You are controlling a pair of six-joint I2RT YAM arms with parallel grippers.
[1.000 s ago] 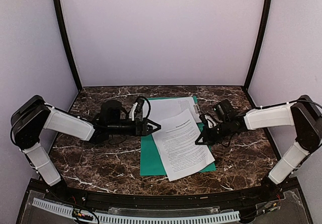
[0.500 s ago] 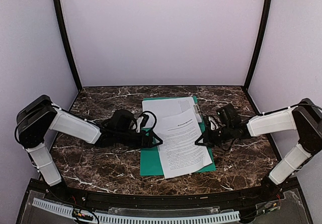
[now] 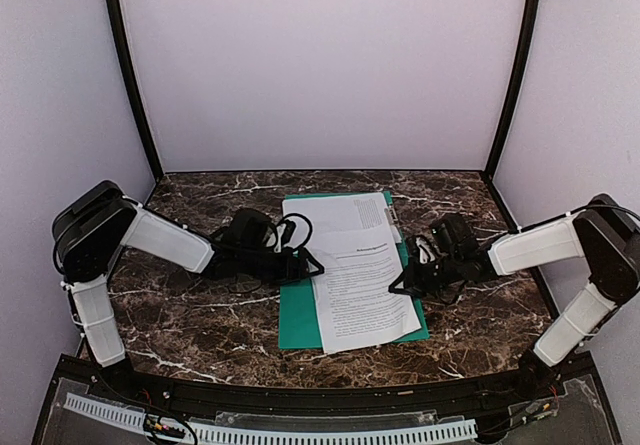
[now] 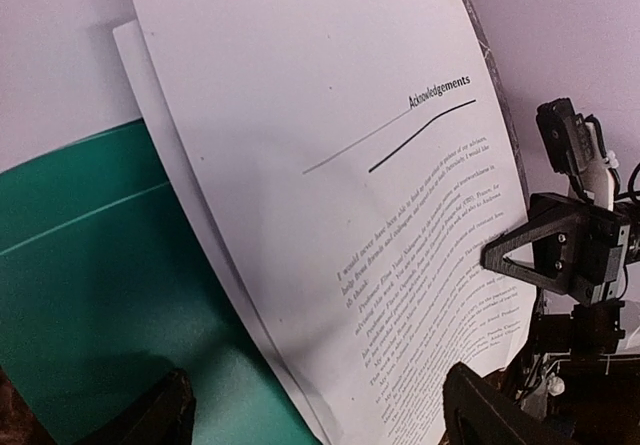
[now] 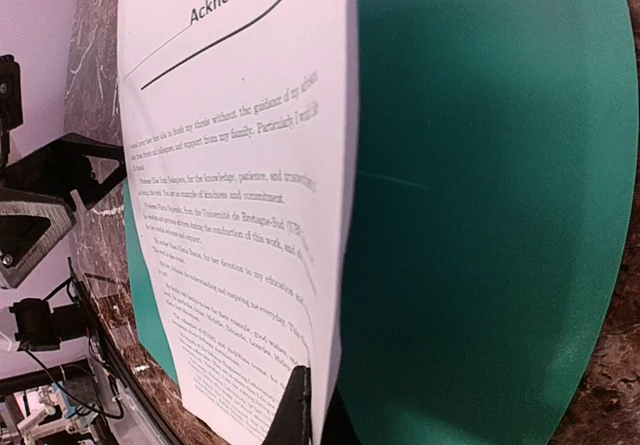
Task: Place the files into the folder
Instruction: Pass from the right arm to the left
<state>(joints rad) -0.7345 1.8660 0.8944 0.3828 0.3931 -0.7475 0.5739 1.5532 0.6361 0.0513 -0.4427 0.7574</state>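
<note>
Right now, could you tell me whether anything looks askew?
Yes: the top sheet, pinched by the right gripper, lies rotated against the sheet beneath and the folder, its near corner poking past the folder.

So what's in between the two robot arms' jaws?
The top sheet, printed with text, lies there on the green folder. The top view shows it best, filling nearly the whole stretch between them.

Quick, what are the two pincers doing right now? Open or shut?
Left pincer: open, holding nothing.
Right pincer: shut on the edge of the top sheet.
</note>
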